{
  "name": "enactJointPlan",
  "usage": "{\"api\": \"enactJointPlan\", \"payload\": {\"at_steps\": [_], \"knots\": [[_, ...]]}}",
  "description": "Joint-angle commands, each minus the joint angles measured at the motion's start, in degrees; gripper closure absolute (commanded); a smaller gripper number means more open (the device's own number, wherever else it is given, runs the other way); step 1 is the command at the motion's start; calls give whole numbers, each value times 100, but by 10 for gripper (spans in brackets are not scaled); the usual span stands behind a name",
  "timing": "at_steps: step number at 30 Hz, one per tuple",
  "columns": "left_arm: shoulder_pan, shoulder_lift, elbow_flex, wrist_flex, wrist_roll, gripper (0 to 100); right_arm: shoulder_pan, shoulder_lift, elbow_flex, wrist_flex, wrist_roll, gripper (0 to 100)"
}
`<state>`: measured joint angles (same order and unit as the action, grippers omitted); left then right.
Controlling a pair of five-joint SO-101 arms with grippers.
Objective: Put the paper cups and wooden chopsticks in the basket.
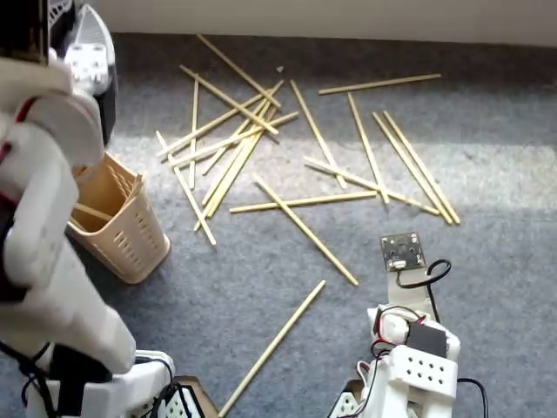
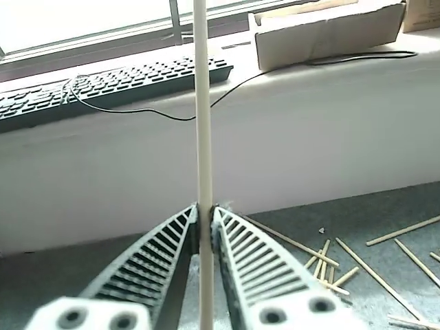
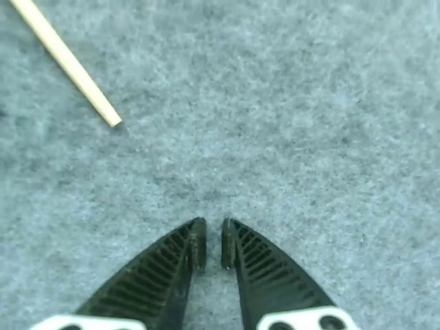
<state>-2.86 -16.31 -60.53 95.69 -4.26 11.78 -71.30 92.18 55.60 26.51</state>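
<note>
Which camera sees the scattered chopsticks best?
The high view: the scattered chopsticks lie spread over the grey mat. The left wrist view catches just a few, and the right wrist view one stick's end.

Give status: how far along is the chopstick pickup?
Done: a few chopsticks stand in the basket. In hand: the left gripper is shut on one chopstick. Left: many loose chopsticks scattered over the grey mat; the right gripper sits shut, empty.

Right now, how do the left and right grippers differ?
The left gripper clamps a chopstick; the right gripper holds nothing. The left gripper is whitish, the right gripper black. The left gripper faces a white wall, the right gripper the grey carpet. Both share the same ribbed shape.
</note>
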Motion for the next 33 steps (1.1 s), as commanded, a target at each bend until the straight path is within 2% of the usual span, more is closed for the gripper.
{"api": "enactJointPlan", "payload": {"at_steps": [1,7,10,13,16,19,21,23,33], "knots": [[145,-708,84,519,-53,997,-119,57,13,-145,62,940],[-110,-2035,2000,510,-70,997,-119,57,13,-145,62,940],[-110,-2870,3565,18,-70,997,-110,57,22,-136,62,940],[-119,-3767,5560,-1055,-237,997,-110,57,22,-136,62,940],[-145,-4646,7521,-2629,-369,997,-110,57,22,-136,62,940],[-154,-5209,8954,-4123,-387,997,-110,57,22,-136,62,940],[-242,-5305,9525,-4809,-387,997,-110,57,22,-136,62,940],[-400,-5305,9815,-5169,-369,997,-110,57,22,-136,62,940],[-1121,-5305,10835,-6286,-352,995,-110,57,22,-136,62,940]]}}
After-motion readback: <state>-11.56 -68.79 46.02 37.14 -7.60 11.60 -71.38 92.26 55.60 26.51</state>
